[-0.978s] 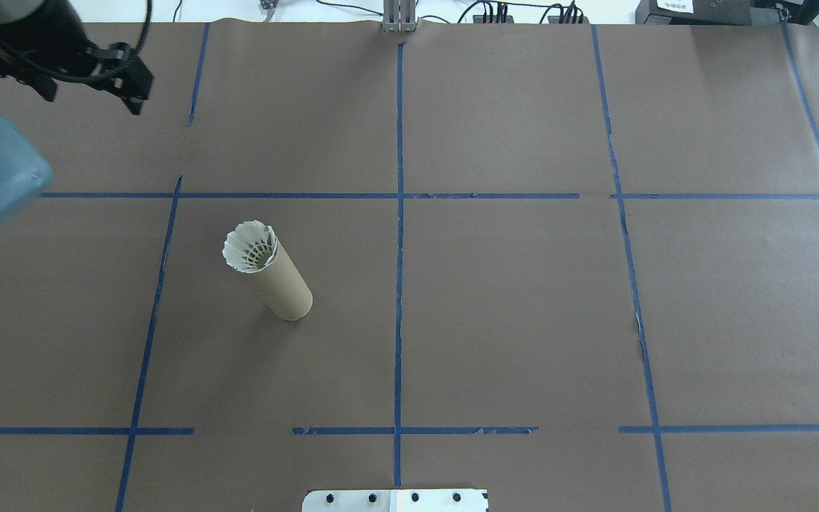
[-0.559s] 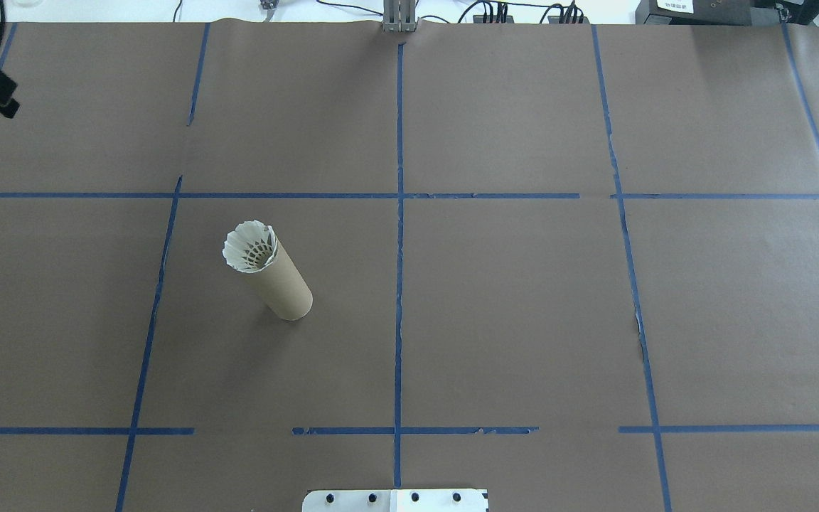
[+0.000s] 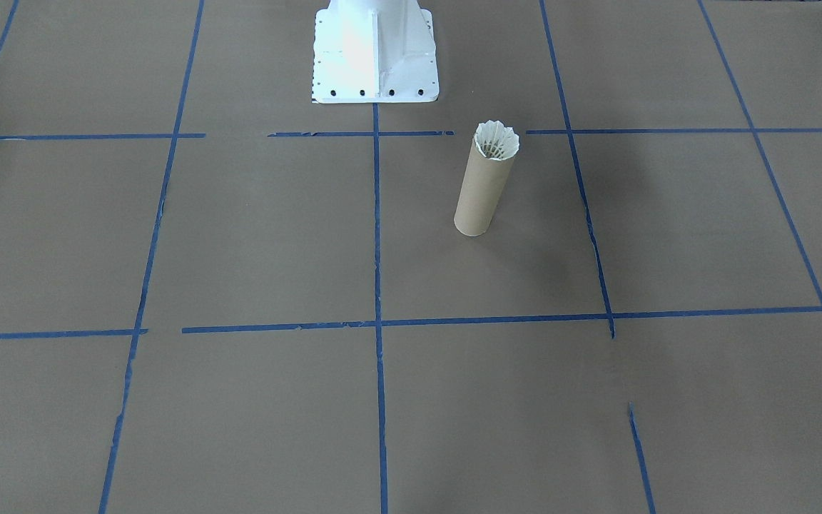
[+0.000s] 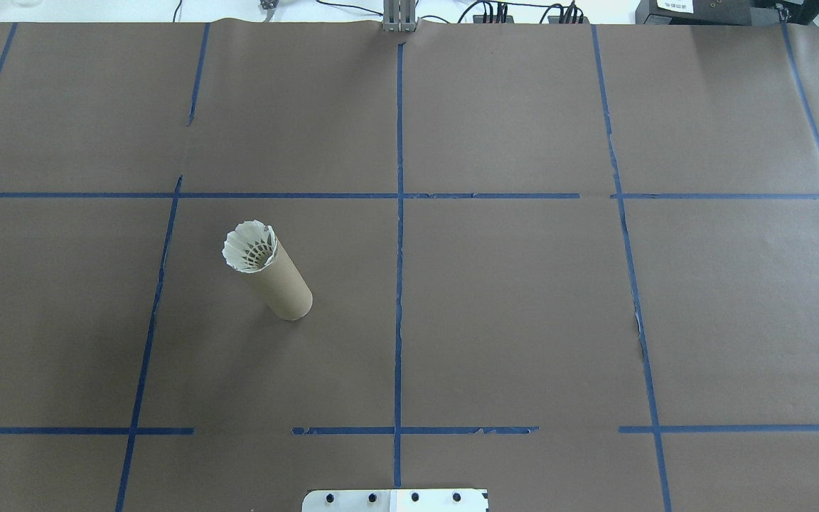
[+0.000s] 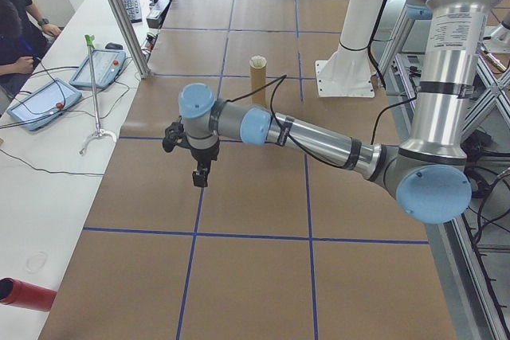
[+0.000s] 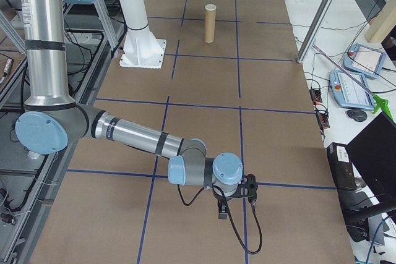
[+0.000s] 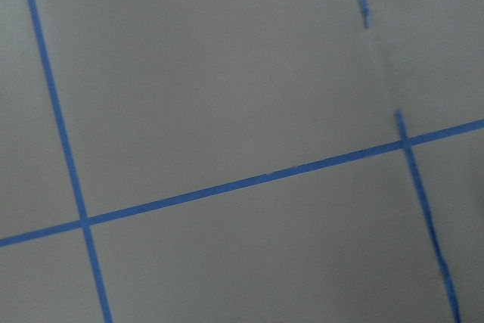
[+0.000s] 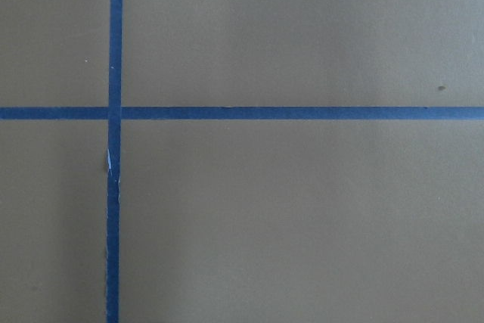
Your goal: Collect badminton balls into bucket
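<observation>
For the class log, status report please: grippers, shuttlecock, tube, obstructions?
Left gripper and right gripper off to the table ends, state unclear. Shuttlecock seated in upright tube, skirt at rim. Nothing near the tube.

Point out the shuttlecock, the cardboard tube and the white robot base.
shuttlecock [image 4: 248, 247]: overhead exterior view, on the feather skirt showing at the tube's mouth.
cardboard tube [image 3: 480, 191]: front-facing view, on the middle of its brown wall.
white robot base [image 3: 375, 53]: front-facing view, on the pedestal's foot.
</observation>
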Robot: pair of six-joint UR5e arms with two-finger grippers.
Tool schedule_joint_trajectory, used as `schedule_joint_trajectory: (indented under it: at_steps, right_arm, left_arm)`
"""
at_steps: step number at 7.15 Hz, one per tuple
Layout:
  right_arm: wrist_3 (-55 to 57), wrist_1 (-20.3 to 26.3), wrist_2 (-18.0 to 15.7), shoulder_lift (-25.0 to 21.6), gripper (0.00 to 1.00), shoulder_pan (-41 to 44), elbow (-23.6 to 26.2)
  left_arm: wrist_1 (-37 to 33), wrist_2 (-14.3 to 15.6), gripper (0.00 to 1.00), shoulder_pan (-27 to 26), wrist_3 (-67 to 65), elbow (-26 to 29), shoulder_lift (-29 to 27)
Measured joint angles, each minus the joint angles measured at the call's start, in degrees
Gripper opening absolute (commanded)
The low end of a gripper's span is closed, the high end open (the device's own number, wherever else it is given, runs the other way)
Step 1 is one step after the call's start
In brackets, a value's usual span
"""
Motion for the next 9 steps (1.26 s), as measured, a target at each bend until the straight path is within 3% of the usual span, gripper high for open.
schedule_joint_trajectory:
  at_steps: [2,5,9]
  right_arm:
    - [0.0,0.0,0.0,0.0,1.00,0.0,0.0]
    - [0.0,0.0,0.0,0.0,1.00,0.0,0.0]
    - [0.0,0.0,0.0,0.0,1.00,0.0,-0.1]
  left_arm:
    - [2.8,0.1,1.00,-2.4,2.0,2.8,2.4]
    - [3.8,0.3,1.00,-2.8,2.3,2.7,4.2]
    - [-0.7,0.3,1.00,-2.9,8.7,1.5,5.0]
